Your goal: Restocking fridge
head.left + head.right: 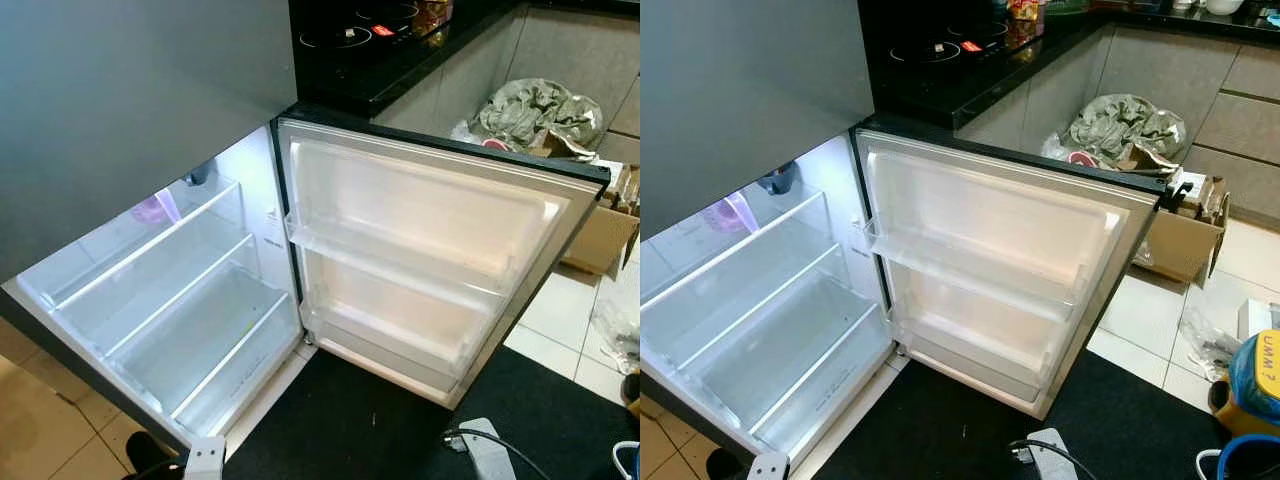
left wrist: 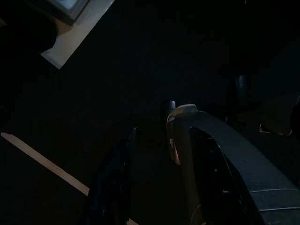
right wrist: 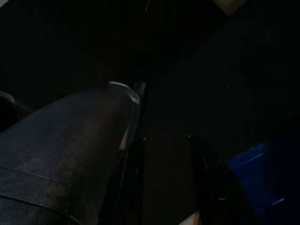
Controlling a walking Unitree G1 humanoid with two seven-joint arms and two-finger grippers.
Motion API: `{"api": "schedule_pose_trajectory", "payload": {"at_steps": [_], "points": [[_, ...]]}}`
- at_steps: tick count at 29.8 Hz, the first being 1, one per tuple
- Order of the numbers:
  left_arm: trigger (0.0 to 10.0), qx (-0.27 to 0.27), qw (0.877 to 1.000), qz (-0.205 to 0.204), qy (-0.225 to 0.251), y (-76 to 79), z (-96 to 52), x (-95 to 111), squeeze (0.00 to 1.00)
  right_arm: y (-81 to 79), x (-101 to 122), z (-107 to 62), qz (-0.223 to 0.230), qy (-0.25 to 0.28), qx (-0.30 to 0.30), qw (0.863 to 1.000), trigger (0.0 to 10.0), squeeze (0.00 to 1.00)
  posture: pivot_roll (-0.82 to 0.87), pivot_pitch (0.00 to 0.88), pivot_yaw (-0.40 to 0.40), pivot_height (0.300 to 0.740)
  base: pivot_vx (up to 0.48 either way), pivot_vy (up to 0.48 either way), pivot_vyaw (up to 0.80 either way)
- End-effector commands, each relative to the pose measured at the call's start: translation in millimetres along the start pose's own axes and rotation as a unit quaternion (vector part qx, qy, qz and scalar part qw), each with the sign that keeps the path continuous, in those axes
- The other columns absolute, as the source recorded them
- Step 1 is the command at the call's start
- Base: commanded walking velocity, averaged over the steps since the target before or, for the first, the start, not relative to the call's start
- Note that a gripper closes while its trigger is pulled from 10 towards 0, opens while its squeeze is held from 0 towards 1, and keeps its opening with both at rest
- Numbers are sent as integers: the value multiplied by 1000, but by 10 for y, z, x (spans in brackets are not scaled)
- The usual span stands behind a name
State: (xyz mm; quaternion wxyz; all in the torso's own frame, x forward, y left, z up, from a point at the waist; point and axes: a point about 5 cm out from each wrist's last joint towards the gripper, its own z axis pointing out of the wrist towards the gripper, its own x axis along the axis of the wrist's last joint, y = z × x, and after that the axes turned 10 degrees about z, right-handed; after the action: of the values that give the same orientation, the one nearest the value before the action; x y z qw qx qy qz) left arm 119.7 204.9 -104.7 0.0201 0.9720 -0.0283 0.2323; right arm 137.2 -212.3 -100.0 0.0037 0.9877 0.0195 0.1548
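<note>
Now the fridge (image 1: 180, 310) is standing lit, its door (image 1: 420, 250) hanging wide open. Both the left gripper (image 2: 150, 154) and the right gripper (image 3: 164, 154) are hanging idle in shade. Their jaws are parted, grasping nothing.

yellow label (image 1: 1267, 362) on blue container (image 1: 1252, 382): "UMM 2" | fridge (image 1: 990, 260) liner print: unreadable
</note>
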Motion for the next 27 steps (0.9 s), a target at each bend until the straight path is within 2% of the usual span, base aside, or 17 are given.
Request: {"api": "schedule_pose_trajectory", "payload": {"at_steps": [1,27], "points": [[10000,6,1000,5,-11,-41,-14,-38,0,6,6,-1,3,2,-3,1000,10000,0,-29,0,38,740,0,0,0],[10000,4,1000,-3,-13,20,-4,-59,0,32,-28,-6,-12,-5,-4,1000,10000,0,-23,0,25,740,0,0,0]]}}
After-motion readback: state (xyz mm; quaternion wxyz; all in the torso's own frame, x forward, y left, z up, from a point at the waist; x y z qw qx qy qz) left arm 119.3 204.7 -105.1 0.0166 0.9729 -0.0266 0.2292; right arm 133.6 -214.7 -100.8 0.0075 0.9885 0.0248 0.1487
